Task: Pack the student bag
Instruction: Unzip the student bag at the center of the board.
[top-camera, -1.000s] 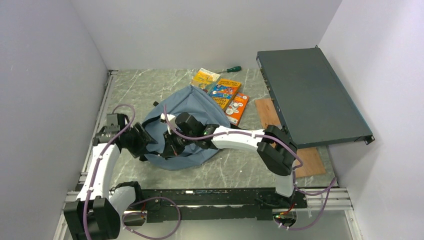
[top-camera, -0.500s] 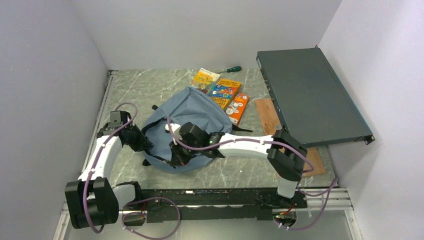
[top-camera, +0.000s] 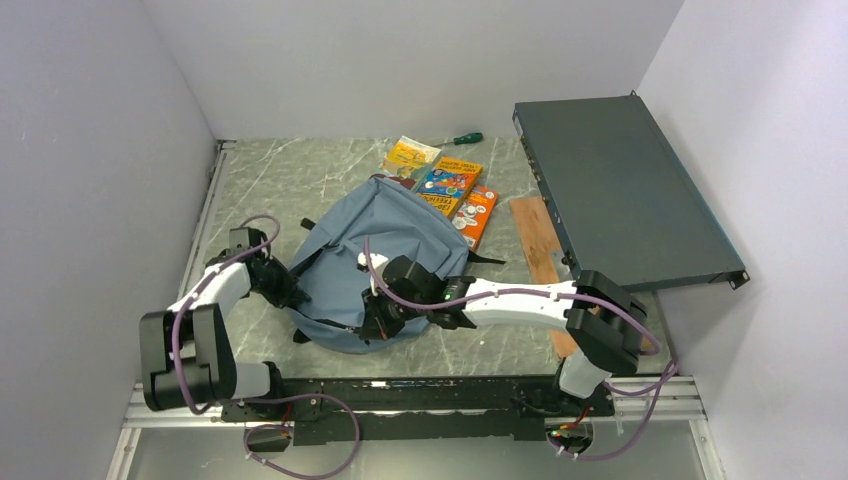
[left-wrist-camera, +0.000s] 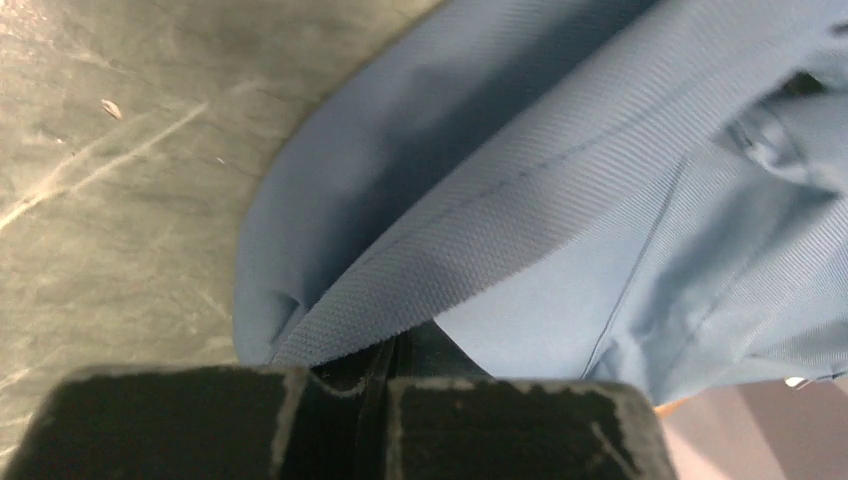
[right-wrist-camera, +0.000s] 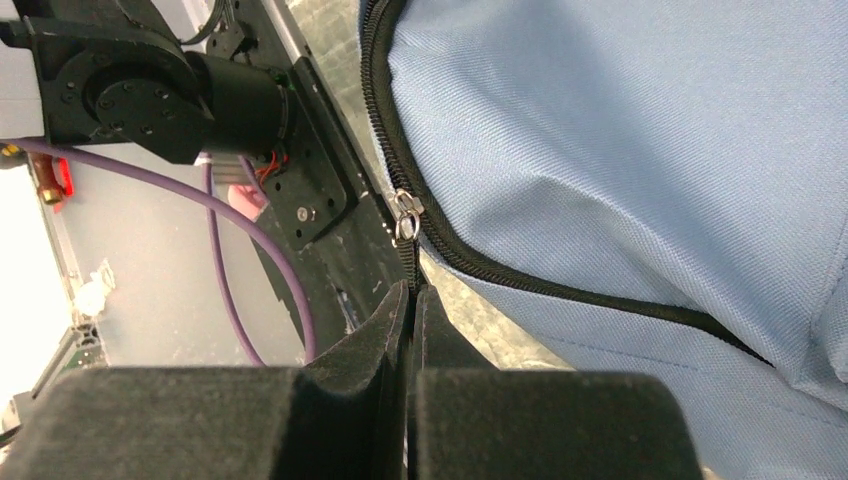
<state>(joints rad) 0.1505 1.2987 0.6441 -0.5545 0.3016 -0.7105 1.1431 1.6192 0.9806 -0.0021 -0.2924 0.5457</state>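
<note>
The student bag (top-camera: 385, 240) is a soft grey-blue backpack lying flat in the middle of the table. My left gripper (top-camera: 284, 291) is at the bag's left edge. In the left wrist view, my left gripper (left-wrist-camera: 385, 345) is shut on a ribbed blue edge of the bag (left-wrist-camera: 600, 200). My right gripper (top-camera: 372, 322) is at the bag's near edge. In the right wrist view, my right gripper (right-wrist-camera: 412, 290) is shut on the pull hanging from the metal zip slider (right-wrist-camera: 405, 215). The black zip (right-wrist-camera: 520, 275) curves along the bag (right-wrist-camera: 620, 140).
Colourful books (top-camera: 450, 180) (top-camera: 474, 215), a yellow packet (top-camera: 410, 155) and a green-handled screwdriver (top-camera: 462, 139) lie behind the bag. A flat dark grey metal box (top-camera: 620, 190) leans at the right over a wooden board (top-camera: 540, 240). Walls close in on the left, back and right.
My left gripper has moved down and shut on the bag's left edge. My right gripper has moved nearer and rightward with the zip pull, and the bag has flattened out.
</note>
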